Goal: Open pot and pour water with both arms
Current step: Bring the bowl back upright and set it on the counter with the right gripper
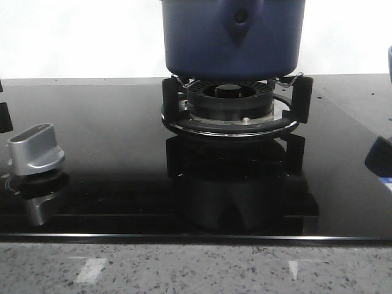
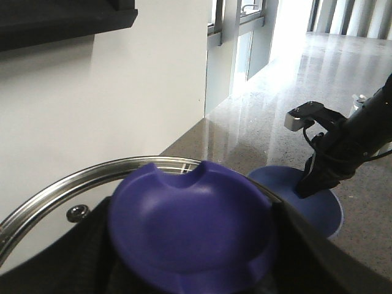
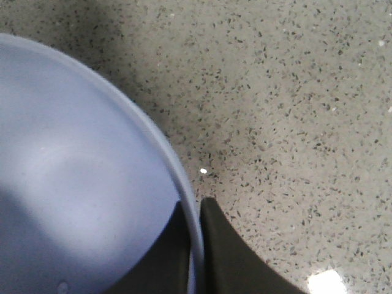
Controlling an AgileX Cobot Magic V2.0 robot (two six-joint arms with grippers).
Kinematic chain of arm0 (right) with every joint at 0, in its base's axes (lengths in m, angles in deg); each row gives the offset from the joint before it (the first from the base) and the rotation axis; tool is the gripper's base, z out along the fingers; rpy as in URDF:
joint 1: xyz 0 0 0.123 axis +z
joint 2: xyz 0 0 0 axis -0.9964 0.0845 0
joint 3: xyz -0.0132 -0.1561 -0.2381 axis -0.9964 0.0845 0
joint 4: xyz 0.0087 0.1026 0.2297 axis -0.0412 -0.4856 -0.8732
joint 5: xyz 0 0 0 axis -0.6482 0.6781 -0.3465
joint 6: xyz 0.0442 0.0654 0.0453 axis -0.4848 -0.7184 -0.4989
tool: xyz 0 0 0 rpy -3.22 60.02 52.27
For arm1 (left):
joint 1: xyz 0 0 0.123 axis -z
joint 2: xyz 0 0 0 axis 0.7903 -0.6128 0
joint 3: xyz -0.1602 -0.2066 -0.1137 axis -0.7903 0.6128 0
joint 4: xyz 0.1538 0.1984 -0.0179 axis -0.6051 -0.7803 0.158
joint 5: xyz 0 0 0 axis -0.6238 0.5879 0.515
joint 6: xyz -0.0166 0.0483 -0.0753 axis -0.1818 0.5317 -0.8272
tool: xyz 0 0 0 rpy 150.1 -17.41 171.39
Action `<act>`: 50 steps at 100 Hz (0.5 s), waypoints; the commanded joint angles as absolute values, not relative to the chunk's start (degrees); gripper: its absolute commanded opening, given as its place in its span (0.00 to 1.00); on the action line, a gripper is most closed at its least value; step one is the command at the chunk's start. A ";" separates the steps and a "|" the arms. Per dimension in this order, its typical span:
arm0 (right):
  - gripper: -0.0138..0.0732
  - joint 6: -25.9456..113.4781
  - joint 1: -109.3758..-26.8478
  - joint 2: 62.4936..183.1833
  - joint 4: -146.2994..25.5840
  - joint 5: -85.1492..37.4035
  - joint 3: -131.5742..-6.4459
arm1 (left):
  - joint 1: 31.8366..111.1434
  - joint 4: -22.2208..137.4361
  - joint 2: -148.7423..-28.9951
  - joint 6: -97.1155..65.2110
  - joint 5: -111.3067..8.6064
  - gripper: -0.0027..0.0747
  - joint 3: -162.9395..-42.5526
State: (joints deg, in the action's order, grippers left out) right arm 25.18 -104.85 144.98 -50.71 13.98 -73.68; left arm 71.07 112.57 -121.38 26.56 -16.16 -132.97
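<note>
Front view shows me the pot point(image 1: 233, 38) at top centre on the burner point(image 1: 229, 104), its top cut off; it looks heavy, stiff and matte. The left end effector point(image 2: 193, 269) appears clamped on the glass lid's point(image 2: 92, 184) knob point(image 2: 190, 226), fingers hidden. The right end effector point(image 3: 195, 245) pinches the light-blue bowl's point(image 3: 73, 177) thin, slippery rim on the table point(image 3: 294, 92).

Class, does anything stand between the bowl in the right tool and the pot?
Nothing visible stands between the bowl and the pot. The left tool grips the lid's knob; the pot's mouth is cropped out of view.
</note>
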 commanded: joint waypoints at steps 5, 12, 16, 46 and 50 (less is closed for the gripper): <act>0.11 25.56 -105.25 143.80 -51.17 11.18 -75.13 | 71.66 117.71 -118.87 26.62 -17.08 0.33 -135.18; 0.11 25.56 -105.25 144.34 -51.17 11.96 -75.13 | 71.66 117.71 -118.87 26.62 -17.08 0.33 -135.18; 0.11 25.56 -105.25 144.72 -51.17 12.05 -75.13 | 71.66 117.71 -118.87 26.62 -17.08 0.33 -135.18; 0.23 27.42 -105.25 145.19 -51.44 12.36 -75.13 | 71.66 117.71 -118.87 26.62 -17.08 0.33 -135.18; 0.29 27.42 -105.25 145.19 -51.44 12.36 -75.13 | 71.66 117.71 -118.87 26.62 -17.08 0.33 -135.18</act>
